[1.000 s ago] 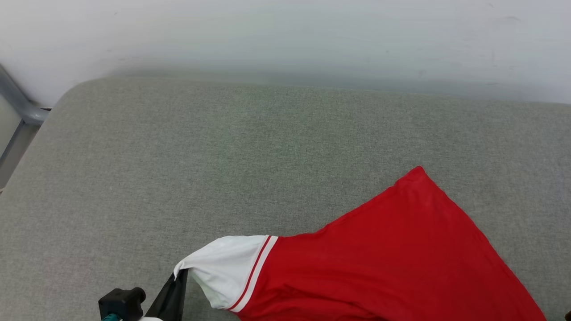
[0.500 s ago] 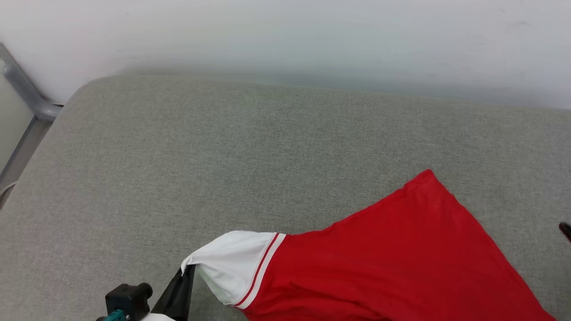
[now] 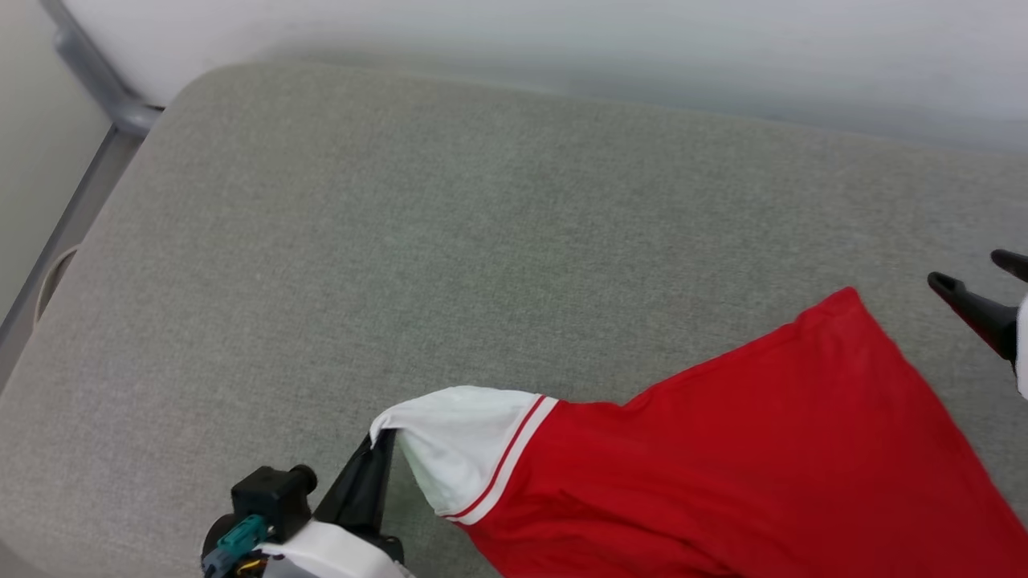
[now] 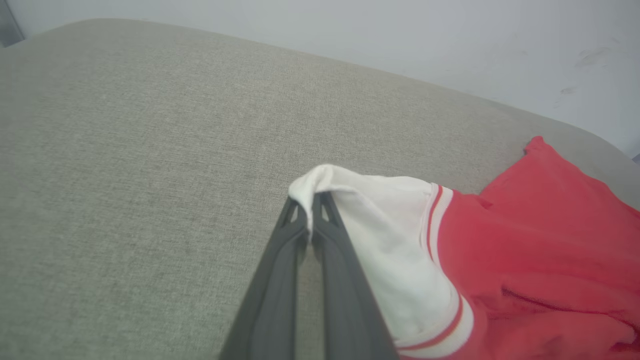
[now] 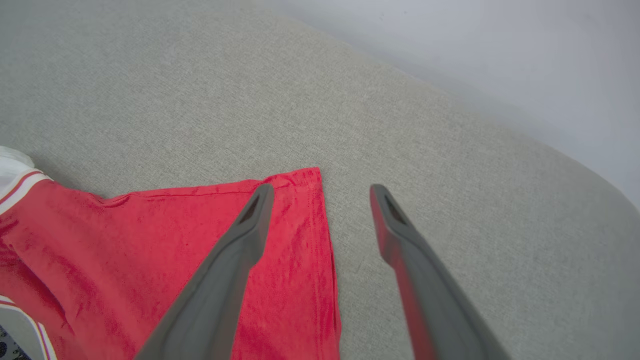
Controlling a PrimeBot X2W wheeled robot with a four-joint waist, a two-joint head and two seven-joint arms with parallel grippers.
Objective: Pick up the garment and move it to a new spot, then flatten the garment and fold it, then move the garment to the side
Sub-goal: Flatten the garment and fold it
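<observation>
Cloth lay low across the grey-green woven cushion (image 3: 361, 225): the red jersey-style T-shirt with white short sleeves and red-and-white striped trim (image 3: 723, 457) took up the near right part of that surface. Its long axis ran from a white sleeve (image 3: 458, 433) on the robot's left to a pointed red hem corner (image 3: 843, 301) on its right.

The left gripper (image 4: 307, 202) was clamped on the sleeve's outer edge, with that fold raised a little off the cushion. The right gripper (image 5: 321, 192) had its two dark fingers spread wide with nothing between them. In the right wrist view one finger overlay the red cloth and the other the bare cushion, so the hem edge ran between them. In the head view it sat near the corner, off to its right, and apart from it.

By this layout the right arm was the nearer one to the free corner. A flattening pull would likely call for it to drop, pinch there, and draw rightward, away from the held sleeve.
</observation>
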